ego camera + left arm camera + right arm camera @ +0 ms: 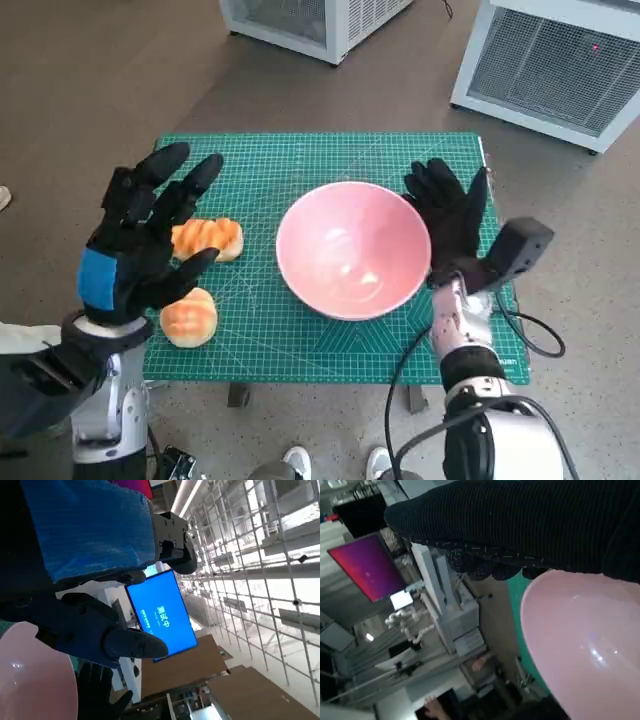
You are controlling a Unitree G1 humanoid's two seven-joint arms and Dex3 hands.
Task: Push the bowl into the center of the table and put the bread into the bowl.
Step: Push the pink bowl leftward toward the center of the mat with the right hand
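Bowl (pixel 353 248), pink and with nothing in it, sits near the middle of the green cutting mat (pixel 300 165) that covers the tabletop (pixel 497 345). We see the right hand (pixel 452 215) flat against the bowl's right rim, fingers spread, grasping nothing. We note the left hand (pixel 140 240) raised above the mat's left part, fingers apart and released. Two bread pieces lie beneath it: one bread roll (pixel 208 238) just left of the bowl, apart from it, and a second bread roll (pixel 189 318) nearer the mat's front edge. White cabinets (pixel 545 60) stand on the floor beyond the tabletop.
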